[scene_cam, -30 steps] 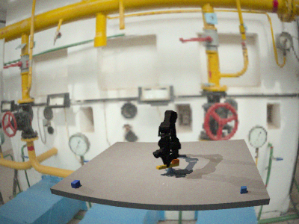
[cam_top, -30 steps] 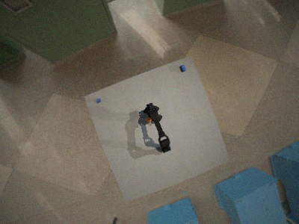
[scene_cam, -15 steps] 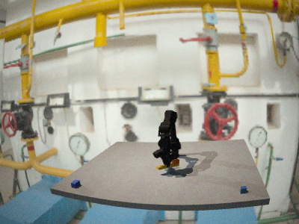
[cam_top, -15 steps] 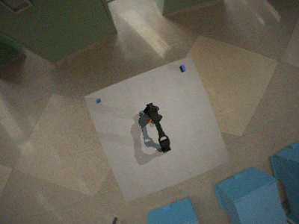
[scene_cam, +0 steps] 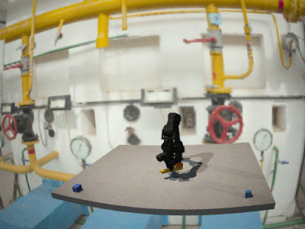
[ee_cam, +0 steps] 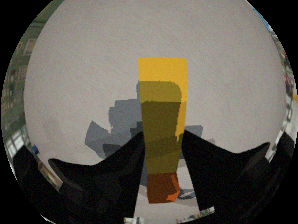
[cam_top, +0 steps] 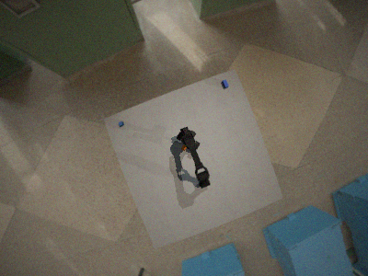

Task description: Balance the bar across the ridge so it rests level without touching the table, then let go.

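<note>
The yellow bar (scene_cam: 164, 171) (ee_cam: 162, 70) has an orange-red block (cam_top: 184, 148) (scene_cam: 178, 166) (ee_cam: 161, 188) at one end. My gripper (scene_cam: 172, 168) (ee_cam: 162, 135) is shut on the bar between its ends, with one dark finger on each side in the wrist view. In the exterior view the bar looks held a little above the table (cam_top: 230, 175) (scene_cam: 126, 156), over the arm's shadow. The arm hides the bar's middle there and most of it in the top view. I cannot make out for certain which thing is the ridge.
A dark blue block (cam_top: 224, 84) (scene_cam: 77, 188) lies near one table corner. A smaller blue block (cam_top: 121, 123) (scene_cam: 248, 194) lies near another corner. Both stand well away from my gripper. The arm's shadow falls on the table beside it.
</note>
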Controlling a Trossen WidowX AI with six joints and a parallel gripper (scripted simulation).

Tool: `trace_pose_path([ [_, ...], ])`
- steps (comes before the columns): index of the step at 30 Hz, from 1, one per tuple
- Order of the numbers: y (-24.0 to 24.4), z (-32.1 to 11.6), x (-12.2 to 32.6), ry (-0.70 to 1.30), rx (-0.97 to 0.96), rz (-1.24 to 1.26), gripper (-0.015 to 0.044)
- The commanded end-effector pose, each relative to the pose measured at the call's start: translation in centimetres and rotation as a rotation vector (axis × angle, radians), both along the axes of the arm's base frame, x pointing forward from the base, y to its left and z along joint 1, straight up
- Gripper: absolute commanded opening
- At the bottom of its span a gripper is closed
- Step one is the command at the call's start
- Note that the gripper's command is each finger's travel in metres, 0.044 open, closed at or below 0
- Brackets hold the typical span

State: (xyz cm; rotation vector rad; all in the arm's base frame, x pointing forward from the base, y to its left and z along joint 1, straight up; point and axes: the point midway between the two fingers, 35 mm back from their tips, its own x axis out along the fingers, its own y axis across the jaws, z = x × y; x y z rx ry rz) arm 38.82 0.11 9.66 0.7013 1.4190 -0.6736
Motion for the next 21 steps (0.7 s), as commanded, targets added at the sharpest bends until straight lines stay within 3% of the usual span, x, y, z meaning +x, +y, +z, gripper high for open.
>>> trace_pose_path([
  [1,0.02,-0.19,0.00,0.000,0.001,0.004,0.0000],
  [21,0.00,-0.10,-0.01,0.000,0.001,0.004,0.0000],
])
